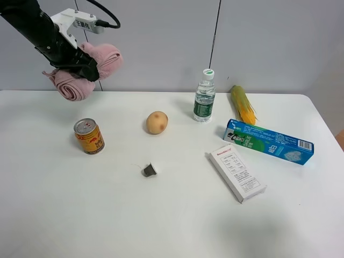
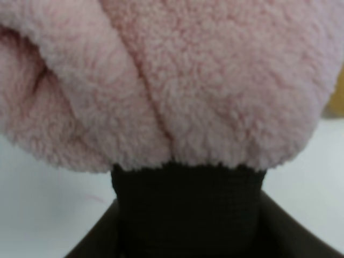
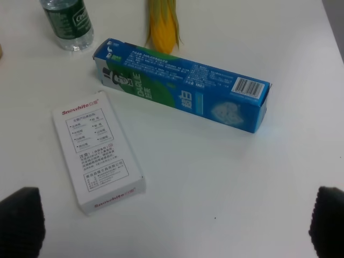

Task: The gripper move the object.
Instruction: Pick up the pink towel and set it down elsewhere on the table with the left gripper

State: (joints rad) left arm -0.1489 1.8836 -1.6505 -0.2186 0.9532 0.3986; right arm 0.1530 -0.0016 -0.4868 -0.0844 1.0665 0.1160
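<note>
**Carry phase: pink towel (image 1: 69, 86) aloft in my left end effector (image 1: 80, 67).**
I judge the carry under way: the left end effector clamps the towel's middle, clear of the tabletop (image 1: 161, 215) at ten o'clock, beyond the can (image 1: 89, 136). Next I need a bare landing spot and a controlled descent. The forearm (image 1: 32, 24) slants down from eleven o'clock. My right end effector (image 3: 174, 223) gapes wide.

White table (image 1: 54, 215) carries a can (image 1: 89, 136), potato (image 1: 157, 122), small gray cap (image 1: 149, 170), water bottle (image 1: 204, 97), corn cob (image 1: 243, 105), blue box (image 1: 269, 142) and white box (image 1: 237, 172)
</note>
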